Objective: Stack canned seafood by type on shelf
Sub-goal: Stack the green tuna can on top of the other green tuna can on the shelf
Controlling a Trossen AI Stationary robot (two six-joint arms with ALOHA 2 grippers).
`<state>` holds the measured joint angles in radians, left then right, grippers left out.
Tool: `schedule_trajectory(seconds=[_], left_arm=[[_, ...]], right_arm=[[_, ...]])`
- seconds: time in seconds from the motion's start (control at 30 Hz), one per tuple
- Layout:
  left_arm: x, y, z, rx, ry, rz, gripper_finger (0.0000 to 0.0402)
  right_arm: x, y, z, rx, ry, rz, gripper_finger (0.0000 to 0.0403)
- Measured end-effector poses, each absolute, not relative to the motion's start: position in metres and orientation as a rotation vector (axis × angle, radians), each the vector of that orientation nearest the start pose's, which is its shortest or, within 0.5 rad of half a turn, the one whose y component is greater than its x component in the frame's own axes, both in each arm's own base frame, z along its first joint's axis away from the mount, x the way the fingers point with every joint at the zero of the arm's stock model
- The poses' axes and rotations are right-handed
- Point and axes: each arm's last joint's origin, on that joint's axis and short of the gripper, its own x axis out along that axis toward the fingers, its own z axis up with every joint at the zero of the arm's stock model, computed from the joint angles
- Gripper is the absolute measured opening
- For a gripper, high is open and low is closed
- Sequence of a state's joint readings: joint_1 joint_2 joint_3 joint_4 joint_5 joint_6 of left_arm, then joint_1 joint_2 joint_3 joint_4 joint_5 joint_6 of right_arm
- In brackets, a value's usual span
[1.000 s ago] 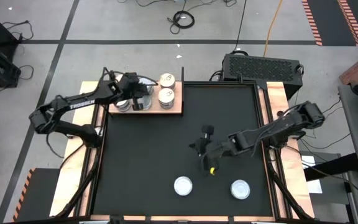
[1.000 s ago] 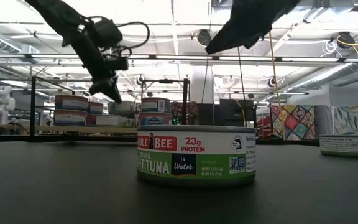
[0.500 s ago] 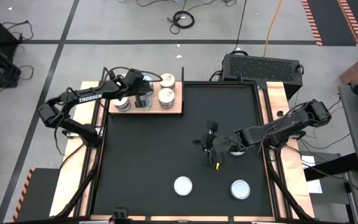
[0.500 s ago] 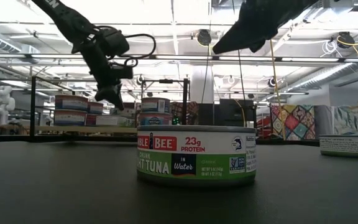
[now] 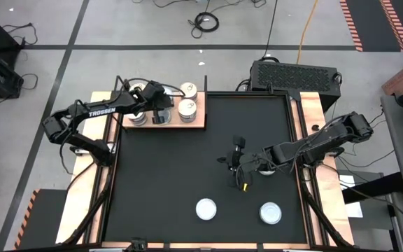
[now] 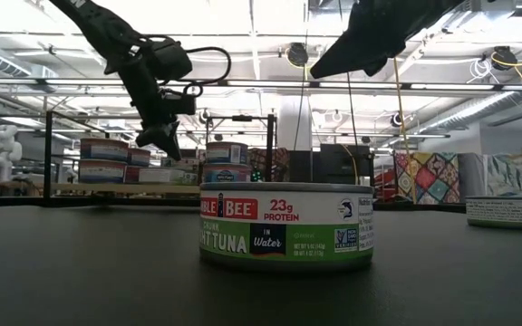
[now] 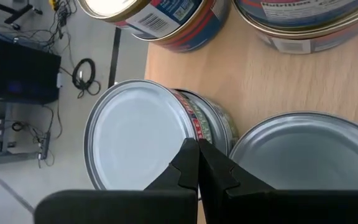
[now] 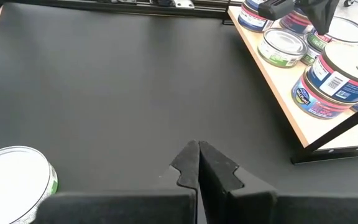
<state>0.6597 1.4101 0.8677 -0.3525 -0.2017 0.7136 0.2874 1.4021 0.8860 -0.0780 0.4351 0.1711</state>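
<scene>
Above the shelf (image 5: 187, 123), the left gripper (image 7: 198, 163) is held pressed together over tins (image 7: 140, 140).
Mid-mat, the right gripper (image 8: 198, 163) is pressed together too; tin labels are shown low and in both wrist views.

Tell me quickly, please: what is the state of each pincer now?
Left pincer: closed, holding nothing, above the tins on the shelf.
Right pincer: closed, holding nothing, over the black mat.

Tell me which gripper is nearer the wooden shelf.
Left. The left gripper, shut, hovers right over the shelf among its cans. The right gripper, also shut, hangs over the middle of the black mat, well off the shelf.
</scene>
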Motion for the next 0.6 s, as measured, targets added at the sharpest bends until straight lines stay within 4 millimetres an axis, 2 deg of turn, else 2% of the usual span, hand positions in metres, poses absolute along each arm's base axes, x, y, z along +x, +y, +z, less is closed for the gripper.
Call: schedule_trajectory(seconds=[0.3,0.6], left_arm=[[0.218,0.172,0.215,0.429,1.136,0.441,0.0003],[0.223,0.171,0.23,0.445,1.132,0.448,0.0053]], right_arm=[[0.288,0.072,0.242,-0.044,0.542,-0.19,0.0],[0.288,0.072,0.242,-0.044,0.542,-0.19,0.0]])
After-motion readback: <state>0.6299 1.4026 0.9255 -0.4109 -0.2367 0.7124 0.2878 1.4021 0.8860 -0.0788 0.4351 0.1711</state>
